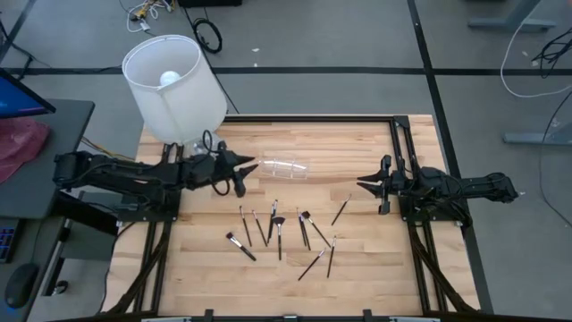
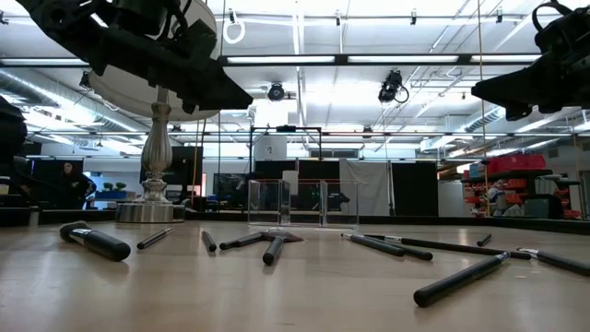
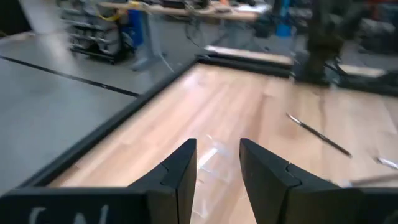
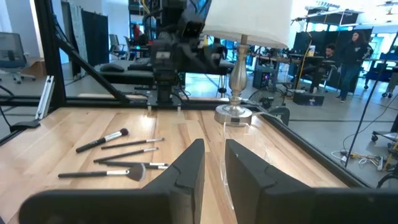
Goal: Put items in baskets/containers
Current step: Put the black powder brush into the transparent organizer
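Note:
Several thin dark-handled makeup brushes (image 1: 279, 234) lie flat and scattered on the wooden table's middle and near part; the low view shows them lying on their sides (image 2: 267, 245). A small clear container (image 1: 284, 167) stands on the table toward the far edge and also shows in the low view (image 2: 302, 205). My left gripper (image 1: 253, 167) hangs above the table just left of the container, pointing at it, open and empty (image 3: 217, 149). My right gripper (image 1: 360, 184) waits at the table's right, a narrow gap between its fingers (image 4: 214, 152), nothing in it.
A lamp with a white shade (image 1: 174, 85) stands at the table's far left corner, its metal base (image 2: 152, 212) just behind my left arm. A black frame (image 1: 393, 121) rims the table. Bare wood lies between the container and the brushes.

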`<state>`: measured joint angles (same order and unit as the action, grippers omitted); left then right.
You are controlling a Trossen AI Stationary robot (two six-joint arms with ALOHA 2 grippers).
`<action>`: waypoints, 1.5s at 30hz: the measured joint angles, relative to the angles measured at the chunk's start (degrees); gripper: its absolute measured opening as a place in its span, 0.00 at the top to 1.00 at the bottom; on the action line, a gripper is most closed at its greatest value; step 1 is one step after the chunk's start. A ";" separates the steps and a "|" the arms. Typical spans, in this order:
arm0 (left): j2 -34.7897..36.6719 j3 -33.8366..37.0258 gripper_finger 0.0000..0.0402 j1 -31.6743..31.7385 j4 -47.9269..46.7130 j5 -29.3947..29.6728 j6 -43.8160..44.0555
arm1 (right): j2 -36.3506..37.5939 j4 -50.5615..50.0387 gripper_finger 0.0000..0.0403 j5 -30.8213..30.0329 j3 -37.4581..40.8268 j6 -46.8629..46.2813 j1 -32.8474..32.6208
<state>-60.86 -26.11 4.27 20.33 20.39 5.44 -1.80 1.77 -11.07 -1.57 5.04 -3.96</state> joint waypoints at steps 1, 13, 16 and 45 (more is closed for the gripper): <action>0.00 0.00 0.69 0.00 -0.61 -1.03 -0.05 | 0.00 0.50 0.83 0.00 -0.01 -0.02 0.01; -3.22 0.03 0.69 0.00 -2.92 -13.13 -0.05 | 0.00 19.06 0.83 -0.45 0.01 10.49 0.01; -6.20 0.06 0.69 0.00 -3.11 -13.15 -0.10 | 0.02 22.68 0.83 -1.44 0.01 19.38 0.01; -9.27 0.07 0.69 4.26 1.01 -32.71 -8.12 | -19.87 41.30 0.83 -7.32 -0.53 7.27 5.87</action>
<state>-70.13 -26.04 8.53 21.35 -12.32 -2.68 -21.67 43.07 -18.39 -2.10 12.31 1.91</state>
